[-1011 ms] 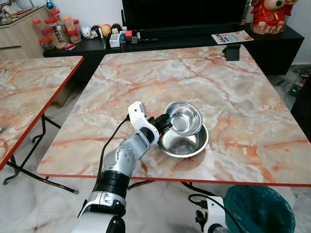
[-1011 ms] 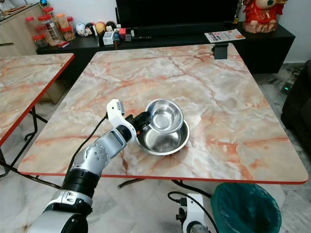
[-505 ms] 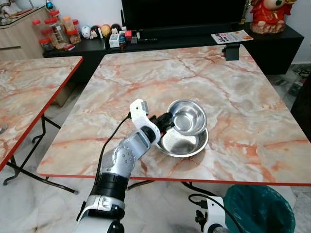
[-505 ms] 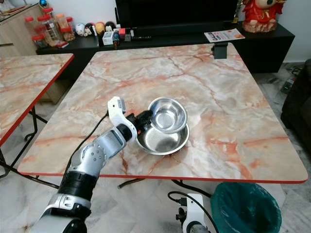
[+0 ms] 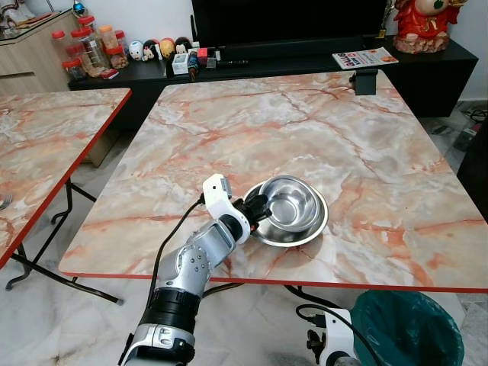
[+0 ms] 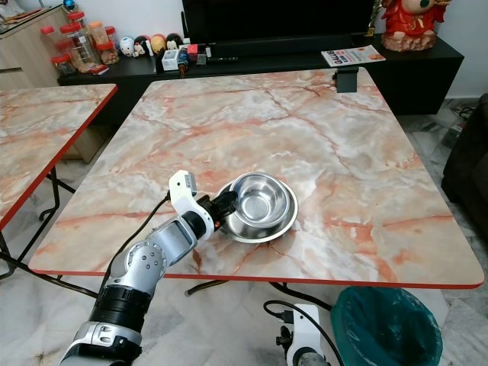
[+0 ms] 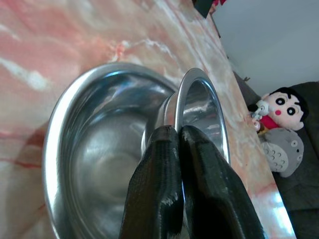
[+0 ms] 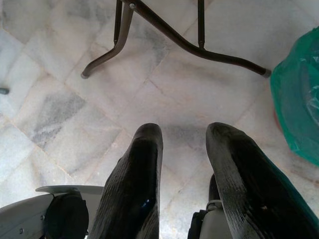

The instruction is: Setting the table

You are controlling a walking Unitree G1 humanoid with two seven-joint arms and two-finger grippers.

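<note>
— Bowls, steel, two: where did you log them?

— I logged the small bowl nested inside the large bowl, both on the marble table, close to its near edge and roughly midway along it. In the left wrist view the small bowl sat tilted within the large one, its rim raised on the gripper's side.

— Left gripper?

— I had the left gripper at the bowls' left side, fingers pinched together on the rim of the small bowl. The silver arm reached up over the table's near edge.

— Right gripper?

— I recorded the right gripper hanging idle below the table, jaws parted with nothing between them, over the tiled floor near the table's legs. A green bin stood just beside it, under the near right corner.

— Other items?

— A black clamp-like object at the far right corner; a second marble table off to the left; jars and figurines on the dark cabinet beyond the far edge.
</note>
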